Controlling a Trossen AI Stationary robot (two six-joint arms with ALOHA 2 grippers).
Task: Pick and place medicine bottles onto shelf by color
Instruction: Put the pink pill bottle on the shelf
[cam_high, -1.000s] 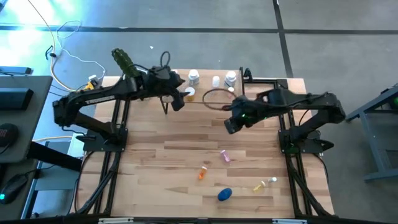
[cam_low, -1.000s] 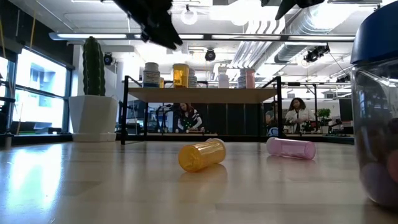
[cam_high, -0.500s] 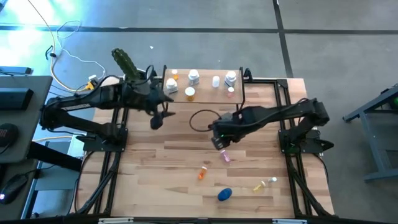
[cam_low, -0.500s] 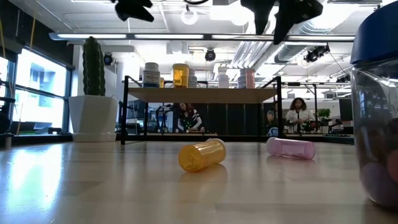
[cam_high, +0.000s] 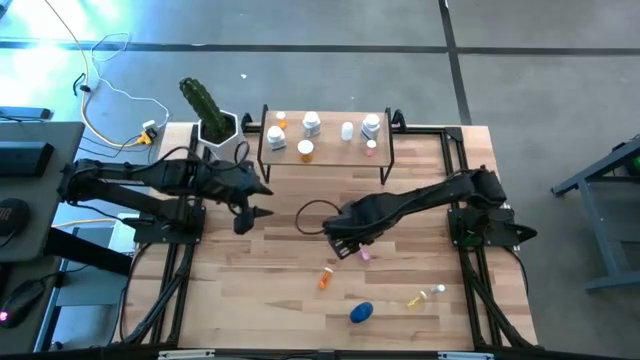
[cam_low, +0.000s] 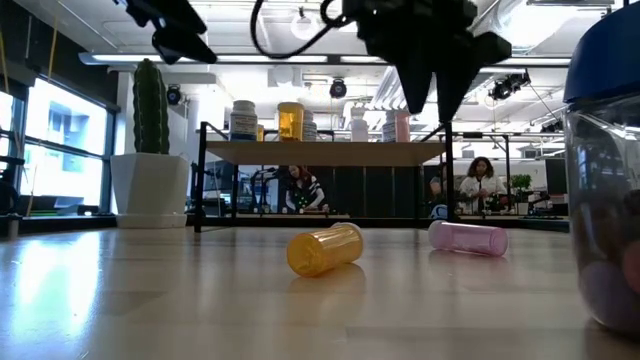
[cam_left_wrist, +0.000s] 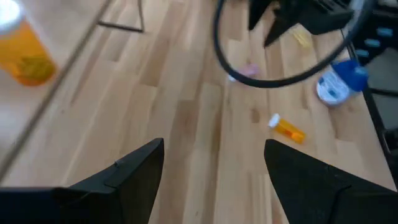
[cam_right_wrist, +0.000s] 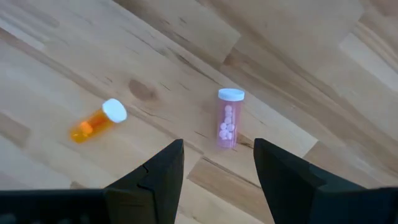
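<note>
Step in hand, by my reading: the approach for a pick, nothing grasped yet. The right gripper (cam_high: 347, 243) hung above the middle of the table (cam_high: 270, 290), fingers about half open and empty, just short of the pink bottle (cam_right_wrist: 228, 118), which lay on its side. An orange bottle (cam_right_wrist: 96, 121) lay near it, also on its side; a blue bottle (cam_high: 361, 313) and a yellowish bottle (cam_high: 422, 296) lay toward the front edge. The shelf (cam_high: 330, 152) at the far edge already carried several bottles. The left gripper (cam_high: 247, 207) waited over the left half of the table, fingers wide, empty. Next move would call for lowering the right gripper so the fingers straddle the pink bottle across its width before closing.
</note>
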